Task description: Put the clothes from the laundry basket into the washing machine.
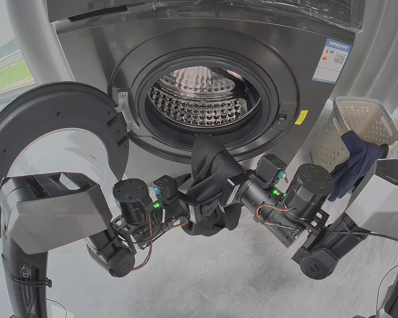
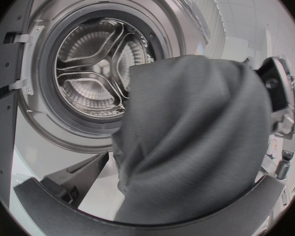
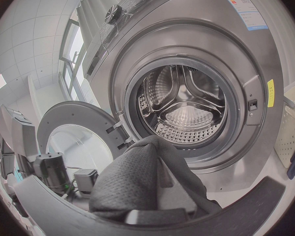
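Dark garment (image 1: 210, 168) draped over left gripper (image 1: 188, 209) and right gripper (image 1: 229, 190), its top edge touching the washing machine (image 1: 261, 45) opening at 6 o'clock. Left gripper open, not gripping; right gripper holds the garment. Laundry basket (image 1: 367, 115) at machine's 3 o'clock, navy cloth (image 1: 358, 160) over its rim.

Head view: high, angled down on the washing machine (image 1: 97, 54) front. Wrist views: low, close, both facing its drum (image 3: 183, 108).

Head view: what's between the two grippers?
Dark garment, bunched between left gripper and right gripper, top end up by the washer opening; seen in head view.
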You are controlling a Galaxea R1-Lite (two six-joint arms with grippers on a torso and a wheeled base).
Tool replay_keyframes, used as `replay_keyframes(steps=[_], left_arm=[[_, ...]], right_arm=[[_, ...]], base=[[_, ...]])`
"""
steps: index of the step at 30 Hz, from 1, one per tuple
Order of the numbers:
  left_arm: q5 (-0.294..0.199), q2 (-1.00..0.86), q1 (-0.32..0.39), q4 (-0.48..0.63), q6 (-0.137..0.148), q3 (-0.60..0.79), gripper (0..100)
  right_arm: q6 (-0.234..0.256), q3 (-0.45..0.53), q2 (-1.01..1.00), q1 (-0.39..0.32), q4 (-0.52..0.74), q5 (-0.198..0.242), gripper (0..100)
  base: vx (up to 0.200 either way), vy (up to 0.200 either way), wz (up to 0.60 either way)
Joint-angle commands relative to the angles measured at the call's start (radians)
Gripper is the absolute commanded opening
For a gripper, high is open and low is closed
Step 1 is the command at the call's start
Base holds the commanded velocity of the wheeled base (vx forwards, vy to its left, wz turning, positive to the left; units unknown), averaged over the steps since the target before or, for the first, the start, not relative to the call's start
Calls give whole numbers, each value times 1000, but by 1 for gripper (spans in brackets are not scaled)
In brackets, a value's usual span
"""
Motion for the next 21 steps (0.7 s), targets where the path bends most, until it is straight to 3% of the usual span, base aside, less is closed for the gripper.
replay_keyframes(steps=[1,17,18,21], left_arm=[[27,69,26,-1,-3,-66,100],[30,97,-5,-1,-8,-100,100],[30,99,-6,-1,-8,-100,0],[30,108,-14,-1,-11,-116,0]], right_arm=[[8,24,-22,29,-1,-12,0],[15,35,-34,57,-1,-18,0],[17,35,-34,57,-1,-20,0],[21,37,-34,57,-1,-20,0]], base=[[0,0,0],[0,0,0],[0,0,0],[0,0,0]])
